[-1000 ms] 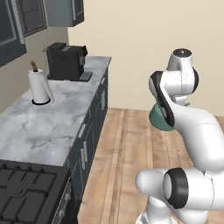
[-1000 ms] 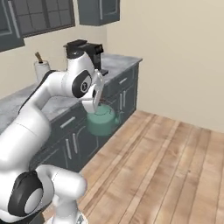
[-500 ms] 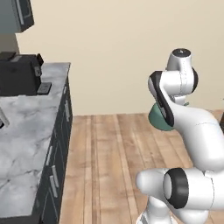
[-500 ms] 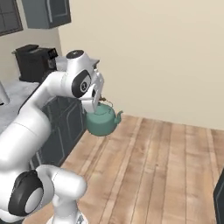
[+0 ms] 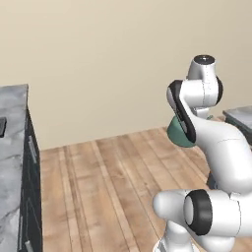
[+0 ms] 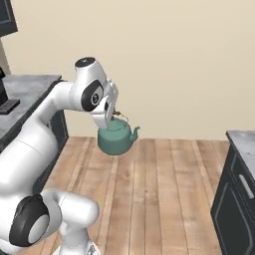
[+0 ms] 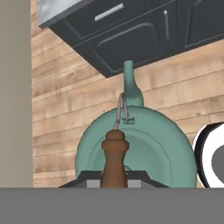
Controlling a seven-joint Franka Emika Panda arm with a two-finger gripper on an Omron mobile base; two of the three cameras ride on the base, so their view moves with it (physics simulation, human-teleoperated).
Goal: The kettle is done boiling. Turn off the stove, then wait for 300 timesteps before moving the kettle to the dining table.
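At left, the marble-topped cabinet [image 5: 12, 147] edges the wooden floor [image 6: 164, 189]; at centre, my claw [image 6: 112, 112] is pinched tight on the brown wooden grip of the kettle [image 6: 116, 138], which hangs in the air over the floor, resting on no table, spout toward the dark cabinet [image 6: 234, 194] at right. I judge the lift from the stove done and the carry under way. Setting the kettle on the dining table is left to do.

arm: raised, elbow bent | tool [image 6: 115, 112]: closed, pointing down
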